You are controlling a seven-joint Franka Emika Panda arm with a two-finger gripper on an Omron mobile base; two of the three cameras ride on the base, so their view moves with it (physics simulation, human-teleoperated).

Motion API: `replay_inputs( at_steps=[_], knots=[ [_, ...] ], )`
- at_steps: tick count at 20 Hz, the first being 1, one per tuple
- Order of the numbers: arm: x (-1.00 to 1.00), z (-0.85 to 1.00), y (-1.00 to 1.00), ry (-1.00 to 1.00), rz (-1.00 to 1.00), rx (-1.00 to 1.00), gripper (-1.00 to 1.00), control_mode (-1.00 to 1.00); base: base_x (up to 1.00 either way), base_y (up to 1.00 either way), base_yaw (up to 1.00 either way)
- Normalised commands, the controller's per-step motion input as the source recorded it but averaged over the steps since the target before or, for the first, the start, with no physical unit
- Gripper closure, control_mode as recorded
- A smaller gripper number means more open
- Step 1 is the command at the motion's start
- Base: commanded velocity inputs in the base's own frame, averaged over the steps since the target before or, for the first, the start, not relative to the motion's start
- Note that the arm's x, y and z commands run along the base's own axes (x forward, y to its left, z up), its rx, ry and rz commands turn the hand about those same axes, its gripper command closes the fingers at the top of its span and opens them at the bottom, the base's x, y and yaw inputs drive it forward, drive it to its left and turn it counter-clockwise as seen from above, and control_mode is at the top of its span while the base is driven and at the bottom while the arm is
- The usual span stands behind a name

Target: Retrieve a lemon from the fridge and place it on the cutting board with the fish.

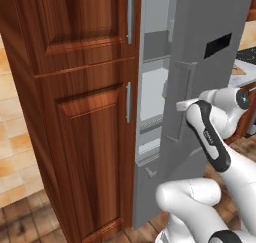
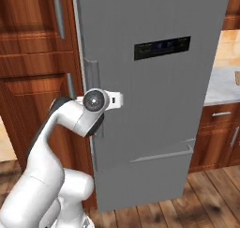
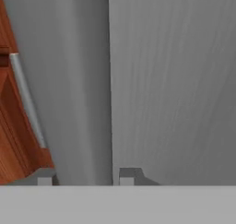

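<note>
Now we see the fridge (image 1: 210,62) with its door swung partly ajar, white shelves (image 1: 152,94) showing through the gap beside the reddish-brown cabinet (image 1: 75,112). Our gripper (image 3: 82,177) sits at the long vertical handle (image 2: 92,81) on the door's edge, the fingers (image 3: 128,176) drawn in tight on either side of it (the hand view shows the bar running straight up between the two tips). Off to the right, the marble counter (image 2: 220,84) runs beside the fridge, and the black display panel (image 2: 161,47) sits high on the door.
</note>
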Motion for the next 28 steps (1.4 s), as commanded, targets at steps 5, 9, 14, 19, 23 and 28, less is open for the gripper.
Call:
replay_inputs(
  at_steps=[5, 9, 14, 19, 23, 28],
  knots=[
    [-1.00, 0.27, -1.00, 0.15, -0.01, 0.04, 1.00, -1.00, 0.00, 0.00, 0.00],
    [-1.00, 0.31, -1.00, 0.17, -0.02, 0.03, 1.00, -1.00, 0.00, 0.00, 0.00],
    [-1.00, 0.22, -1.00, 0.19, -0.03, 0.07, 1.00, -1.00, 0.00, 0.00, 0.00],
    [-0.55, 0.03, -0.94, 0.15, -0.03, 0.07, 1.00, -1.00, 0.00, 0.00, 0.00],
    [-0.21, 0.06, -0.11, 0.00, -0.01, -0.02, -1.00, -1.00, 0.00, 0.00, 0.00],
    [-0.58, 0.44, 0.11, -0.07, -0.03, -0.20, -1.00, -1.00, 0.00, 0.00, 0.00]
  ],
)
